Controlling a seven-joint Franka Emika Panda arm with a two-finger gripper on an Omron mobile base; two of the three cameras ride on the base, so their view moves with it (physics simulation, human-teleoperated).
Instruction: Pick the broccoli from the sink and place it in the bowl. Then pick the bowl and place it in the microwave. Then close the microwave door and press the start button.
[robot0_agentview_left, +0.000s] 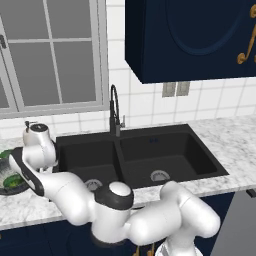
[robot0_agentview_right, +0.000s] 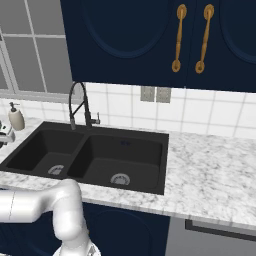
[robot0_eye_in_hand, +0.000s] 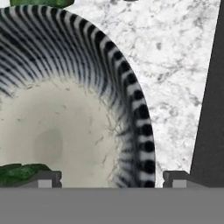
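- Wide-spread, my claw (robot0_eye_in_hand: 111, 177) straddles the bowl's (robot0_eye_in_hand: 65, 127) ribbed rim, gripping nothing.
- Broccoli (robot0_eye_in_hand: 19, 171), lumpy green, lies inside by one fingertip (robot0_eye_in_hand: 43, 178).
- Speckled marble counter (robot0_eye_in_hand: 175, 65) surrounds the bowl; black double sink (robot0_agentview_left: 145, 155) sits alongside.

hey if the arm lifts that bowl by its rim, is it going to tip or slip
The bowl looks rigid, so it should not flex. It is wide and shallow, so a one-sided rim grip may let it tilt. The broccoli sits off-centre inside and could roll. The fingers straddle the rim with the jaws wide apart.
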